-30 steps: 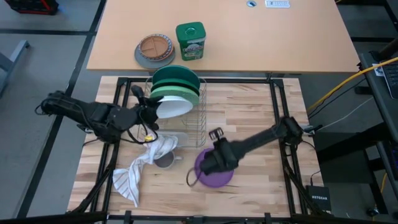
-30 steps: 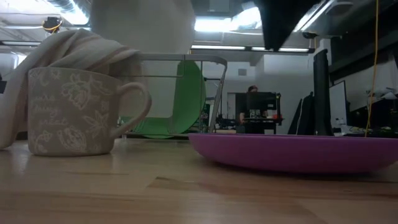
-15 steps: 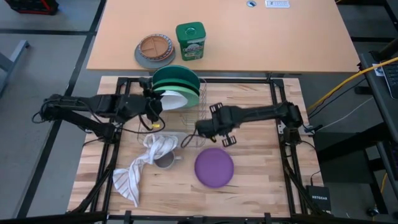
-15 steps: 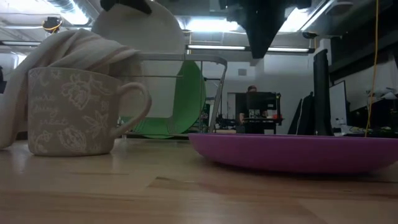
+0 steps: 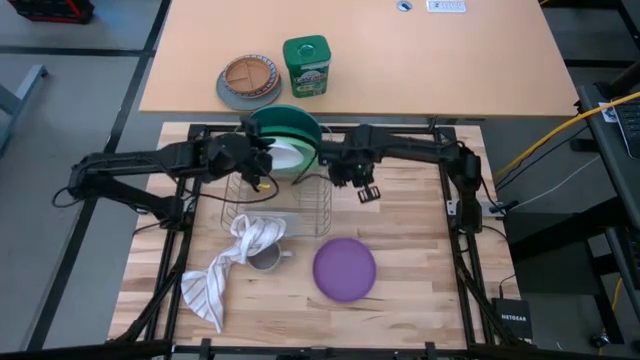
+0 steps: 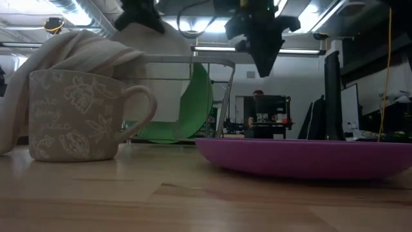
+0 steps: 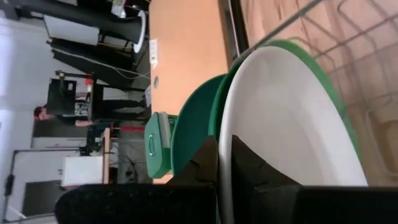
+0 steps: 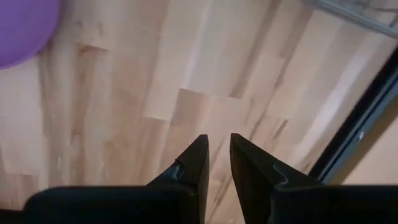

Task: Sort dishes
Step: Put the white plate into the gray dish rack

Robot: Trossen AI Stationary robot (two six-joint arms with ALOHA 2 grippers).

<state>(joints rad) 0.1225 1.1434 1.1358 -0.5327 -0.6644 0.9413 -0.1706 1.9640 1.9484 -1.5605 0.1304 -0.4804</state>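
A white plate [image 5: 287, 157] stands on edge in the wire rack [image 5: 322, 205], against a darker green plate [image 5: 312, 150] and a teal plate [image 5: 283, 120] behind it. My left gripper [image 5: 262, 160] is shut on the white plate at the rack's left side. A small purple plate [image 5: 345, 268] lies flat on the table, nearer the front. My right gripper [image 5: 352, 175] hangs empty and part open just right of the rack, above the table, fingers pointing down [image 8: 217, 146]. In the low view the white plate [image 6: 164, 42] stands in front of the green one [image 6: 196, 103]. My left gripper pinches the white plate's rim [image 7: 222, 134] between its two fingers, which straddle the rim edge-on. It comes from the table's left, about level. The plate stands upright beside the green plate [image 7: 339, 102]. I cannot tell whether its lower rim rests on the rack.
A patterned mug [image 5: 265, 258] and a crumpled striped cloth [image 5: 225, 270] lie in front of the rack. On the far table stand a tan and grey divided plate [image 5: 249, 80] and a green canister [image 5: 305, 65]. A black frame [image 5: 440, 135] borders the wooden top.
My left gripper has carried the white plate toward the far edge and stood it upright in the rack beside the green plates. My right gripper has moved away from above the purple plate and swung toward the far edge, to the rack's right side. The purple plate stays flat on the table.
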